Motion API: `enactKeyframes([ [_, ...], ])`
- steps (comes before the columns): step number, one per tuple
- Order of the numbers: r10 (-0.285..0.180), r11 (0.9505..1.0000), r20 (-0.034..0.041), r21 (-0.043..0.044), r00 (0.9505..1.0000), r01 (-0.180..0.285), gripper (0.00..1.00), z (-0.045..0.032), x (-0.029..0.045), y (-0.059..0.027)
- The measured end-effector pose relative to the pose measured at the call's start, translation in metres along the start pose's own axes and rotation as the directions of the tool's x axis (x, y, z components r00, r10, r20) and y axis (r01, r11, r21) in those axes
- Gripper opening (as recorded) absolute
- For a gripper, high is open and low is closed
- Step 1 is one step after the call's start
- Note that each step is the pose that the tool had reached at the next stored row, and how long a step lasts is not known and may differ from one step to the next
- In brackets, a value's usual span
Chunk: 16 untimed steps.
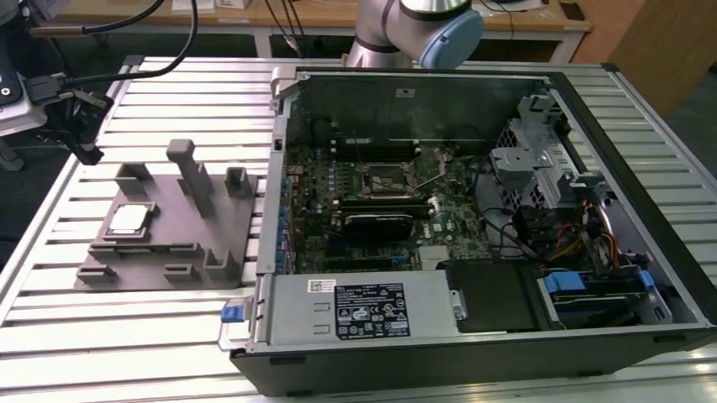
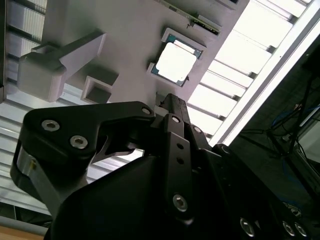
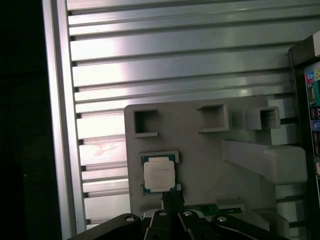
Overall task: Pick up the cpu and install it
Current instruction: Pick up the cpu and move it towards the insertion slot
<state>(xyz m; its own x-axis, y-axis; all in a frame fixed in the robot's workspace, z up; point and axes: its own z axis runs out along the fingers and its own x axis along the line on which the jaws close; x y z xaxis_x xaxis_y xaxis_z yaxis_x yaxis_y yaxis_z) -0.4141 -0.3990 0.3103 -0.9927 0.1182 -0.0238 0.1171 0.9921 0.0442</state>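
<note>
Fingers looked pressed together with nothing between them, hanging above and clear of the small flat square cpu with the silvery-grey metal top. The cpu lay flat in a shallow recess of the grey plastic fixture plate on the slatted aluminium worktop, beside the open black computer case. Judged light, rigid, smooth-topped and delicate underneath; best pinched across two opposite edges and kept level.

Nothing really readable here, tbh. The power supply at the near side of the computer case carries a black-and-white label, print too small to read. The cpu shows faint markings, also unreadable.
</note>
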Motion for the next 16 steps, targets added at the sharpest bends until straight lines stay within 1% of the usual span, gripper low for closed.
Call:
enactKeyframes([
  [5, 0.0, 1.0, -0.0003, 0.0002, 1.0, 0.0, 0.11, 0.0032, -0.0003, -0.0001],
  [11, 0.0, 1.0, 0.0, 0.0025, 1.0, 0.0, 0.11, 0.013, -0.0001, -0.001],
  [16, 0.0, 1.0, -0.0025, 0.0031, 1.0, 0.0, 0.11, 0.0221, 0.0, -0.0024],
])
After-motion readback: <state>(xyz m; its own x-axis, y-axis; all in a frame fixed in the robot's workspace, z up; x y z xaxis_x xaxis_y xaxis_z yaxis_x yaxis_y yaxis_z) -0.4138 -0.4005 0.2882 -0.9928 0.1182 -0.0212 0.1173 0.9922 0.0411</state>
